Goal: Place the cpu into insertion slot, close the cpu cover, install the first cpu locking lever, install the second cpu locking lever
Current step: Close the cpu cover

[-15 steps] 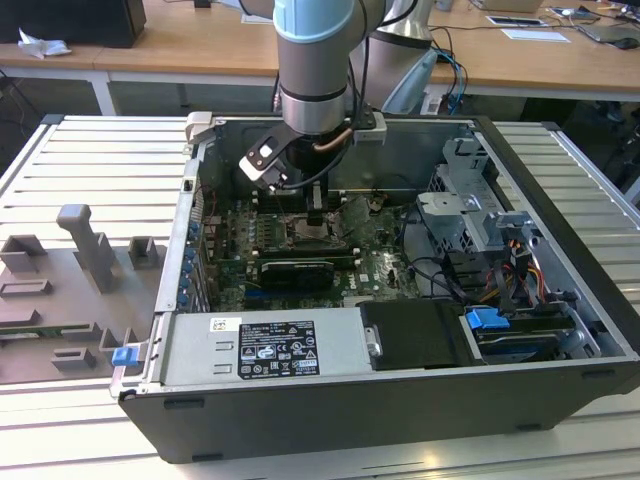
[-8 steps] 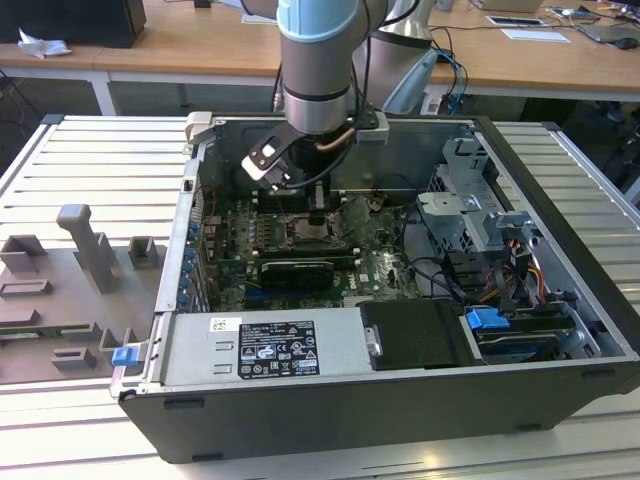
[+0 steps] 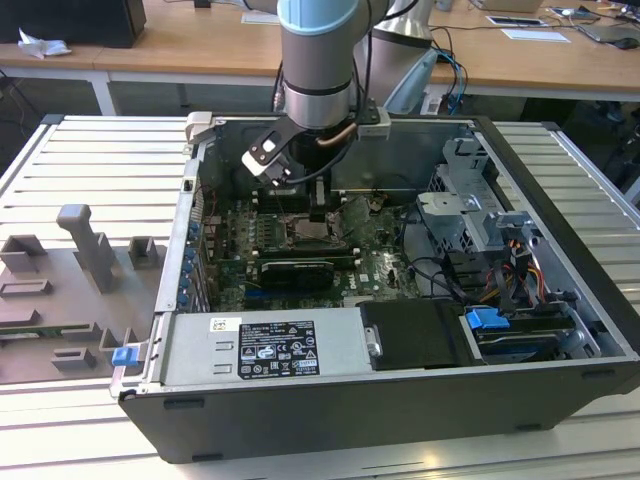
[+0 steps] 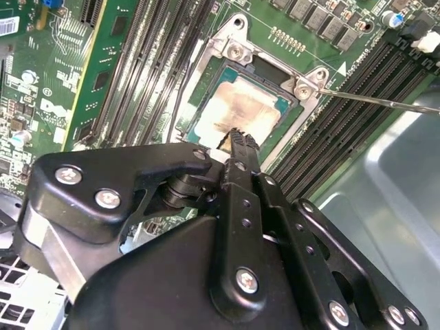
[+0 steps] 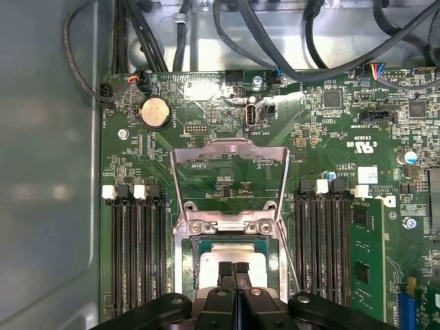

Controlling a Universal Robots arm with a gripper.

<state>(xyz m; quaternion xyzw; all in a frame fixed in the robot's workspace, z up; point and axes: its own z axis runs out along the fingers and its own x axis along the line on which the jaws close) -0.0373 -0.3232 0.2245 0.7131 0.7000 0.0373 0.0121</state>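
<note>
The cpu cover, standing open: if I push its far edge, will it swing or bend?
The cpu cover looks like thin sheet metal around a large window: probably light, slightly springy. It seems hinged at one edge, so a push should swing it over the cpu. Its smooth metal might let the gripper slip.

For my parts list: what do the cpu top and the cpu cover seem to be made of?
The cpu top looks like dull silver-grey metal, with a soft reflection. The cpu cover seems thin bright sheet metal, probably steel; it gleams along its bent edges.
</note>
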